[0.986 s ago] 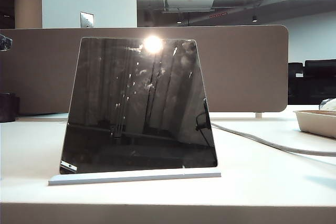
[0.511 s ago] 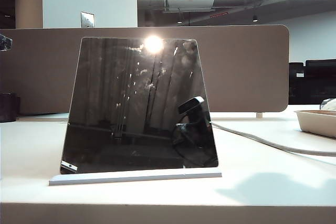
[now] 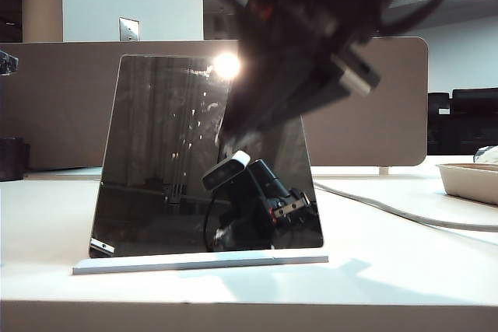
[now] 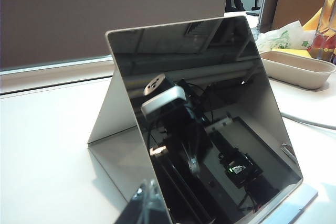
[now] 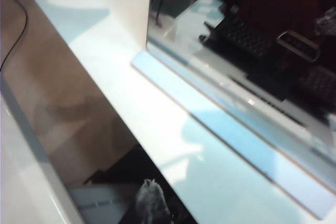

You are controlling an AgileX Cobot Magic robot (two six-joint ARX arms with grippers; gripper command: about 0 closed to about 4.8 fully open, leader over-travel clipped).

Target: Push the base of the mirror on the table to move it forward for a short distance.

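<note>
Judging the hazards first: the dark glossy trapezoid mirror (image 3: 206, 153) stands upright on its thin pale rectangular base plate (image 3: 198, 262), close to the front edge of the off-white tabletop (image 3: 405, 270). The plate is very low, so a claw coming in slightly high would probably ride over it and strike the glass, which could tip the panel over. A push off to one end would likely swivel the plate instead of sliding it straight. Any shove toward the near edge risks leaving it overhanging.

A dark, blurred arm (image 3: 311, 44) looms across the upper part of the exterior view in front of the mirror, and it is the right arm. The left claw (image 4: 147, 203) shows only as a dark blur by the mirror's lower side edge. The right claw (image 5: 149, 203) is a dim blur in front of the mirror, higher than the base. Both are shut, and neither visibly grips anything.

A shallow beige tray (image 3: 467, 180) sits well off to the right. Its inside looks bare where it shows in the left wrist view, with crumpled white-green paper (image 4: 281, 38) behind it. A dark cup-like pot (image 3: 9, 159) stands far left, its contents hidden.
</note>
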